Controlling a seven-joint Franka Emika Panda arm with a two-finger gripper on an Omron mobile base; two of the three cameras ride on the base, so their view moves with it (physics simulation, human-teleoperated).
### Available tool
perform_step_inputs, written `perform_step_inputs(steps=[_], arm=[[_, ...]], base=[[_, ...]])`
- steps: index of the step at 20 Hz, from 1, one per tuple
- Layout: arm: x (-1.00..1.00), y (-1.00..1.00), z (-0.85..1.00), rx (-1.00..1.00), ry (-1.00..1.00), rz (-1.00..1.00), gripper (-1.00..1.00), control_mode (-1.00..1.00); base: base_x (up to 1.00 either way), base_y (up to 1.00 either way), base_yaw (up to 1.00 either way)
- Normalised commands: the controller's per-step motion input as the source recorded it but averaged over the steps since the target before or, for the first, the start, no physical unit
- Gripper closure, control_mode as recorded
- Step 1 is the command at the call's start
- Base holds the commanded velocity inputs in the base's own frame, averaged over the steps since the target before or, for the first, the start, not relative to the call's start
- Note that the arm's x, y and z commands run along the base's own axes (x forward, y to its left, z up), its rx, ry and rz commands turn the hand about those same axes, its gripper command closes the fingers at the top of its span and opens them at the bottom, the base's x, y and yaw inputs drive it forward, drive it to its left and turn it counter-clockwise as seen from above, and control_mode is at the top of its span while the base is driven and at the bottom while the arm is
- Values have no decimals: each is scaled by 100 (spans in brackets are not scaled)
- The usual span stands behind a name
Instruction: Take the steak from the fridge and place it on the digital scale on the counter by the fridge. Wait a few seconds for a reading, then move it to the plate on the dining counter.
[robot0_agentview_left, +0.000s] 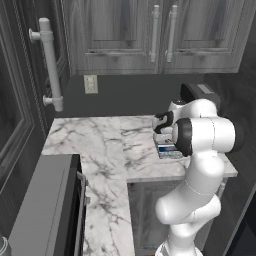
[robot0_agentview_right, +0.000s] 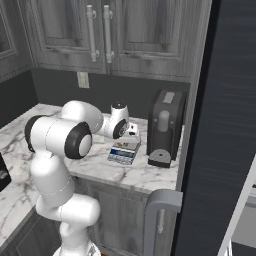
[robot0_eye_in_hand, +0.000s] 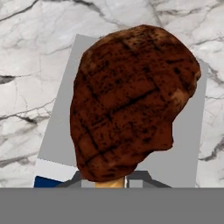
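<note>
The steak, a dark red-brown lump with a pale bit at its lower edge, looms large in the hand view, between the dark fingertips. Under it lies the digital scale, a flat grey square on the white marble counter; its blue-and-white strip shows at the lower left. My gripper hangs just over the scale, shut on the steak. From the left the arm covers most of the scale. I cannot tell whether the steak touches the platform. The black fridge rises at the right.
A taller black boxy appliance stands right beside the scale. Grey wood-grain wall cupboards hang above. A dark door with a long grey handle is at the far left, and a grey appliance top sits low on the left.
</note>
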Motion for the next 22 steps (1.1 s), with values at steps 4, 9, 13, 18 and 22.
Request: perform_step_inputs(steps=[4,9,13,18,22], arm=[[0,0,0,0,0,0,-100,-100],[0,0,0,0,0,0,-100,-100],[-7,0,0,0,0,0,-100,-100],[-20,0,10,0,-2,0,-100,-100],[-54,1,40,0,-11,-1,-100,-100]], base=[[0,0,0],[0,0,0],[0,0,0],[0,0,0],[0,0,0]])
